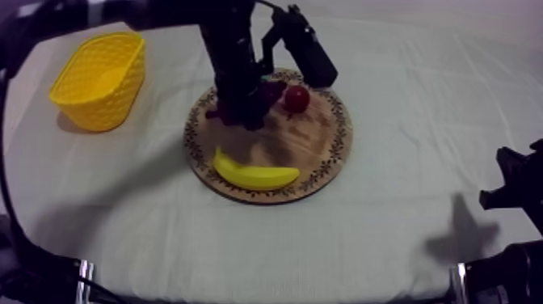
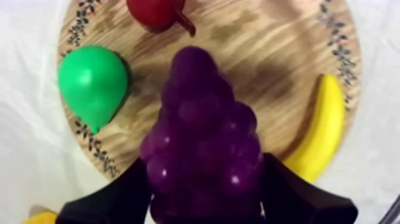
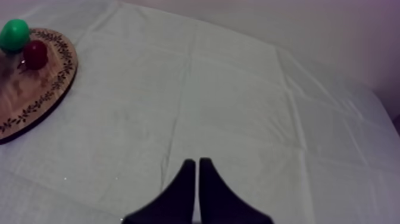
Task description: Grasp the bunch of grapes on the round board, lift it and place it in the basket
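Right now my left fingers (image 2: 116, 199) squeeze the bunch of grapes (image 2: 199, 137) from both sides, over the wooden board (image 2: 274, 65). I think the grapes are light, bumpy and a bit slippery, so holding the fat middle is best. My right fingers (image 3: 184, 196) are pressed together on nothing. Far across the worktop (image 1: 388, 226) sits the yellow basket (image 1: 101, 77).
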Robot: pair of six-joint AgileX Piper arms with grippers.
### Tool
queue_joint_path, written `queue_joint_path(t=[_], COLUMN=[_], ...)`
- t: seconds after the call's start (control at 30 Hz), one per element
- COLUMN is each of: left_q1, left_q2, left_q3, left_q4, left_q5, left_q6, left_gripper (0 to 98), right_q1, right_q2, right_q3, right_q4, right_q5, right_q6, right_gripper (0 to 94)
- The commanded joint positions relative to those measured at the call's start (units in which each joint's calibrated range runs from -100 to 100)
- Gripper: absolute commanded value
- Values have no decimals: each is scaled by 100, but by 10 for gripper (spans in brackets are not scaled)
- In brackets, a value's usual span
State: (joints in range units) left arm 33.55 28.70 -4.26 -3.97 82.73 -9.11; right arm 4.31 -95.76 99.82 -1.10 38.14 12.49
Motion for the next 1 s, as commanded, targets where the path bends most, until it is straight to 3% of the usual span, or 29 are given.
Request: queue_joint_path(t=[0.0,0.53,0.97], left_q1=[19,-15,-942], left_q2=[-436,-1502,-1546], left_q3=[49,91,-60], left_q4=[-5,50,172], left_q5=[62,460,451], left_q6=[3,58,71], left_gripper=[476,491,488], right_q1=[-2,-2,-2], right_q2=[0,0,0], right_q3=[-4,-4,-4], right_q4=[0,0,0], right_q5=[0,0,0], right_q6=[-1,-1,-1], right_gripper=[3,3,3])
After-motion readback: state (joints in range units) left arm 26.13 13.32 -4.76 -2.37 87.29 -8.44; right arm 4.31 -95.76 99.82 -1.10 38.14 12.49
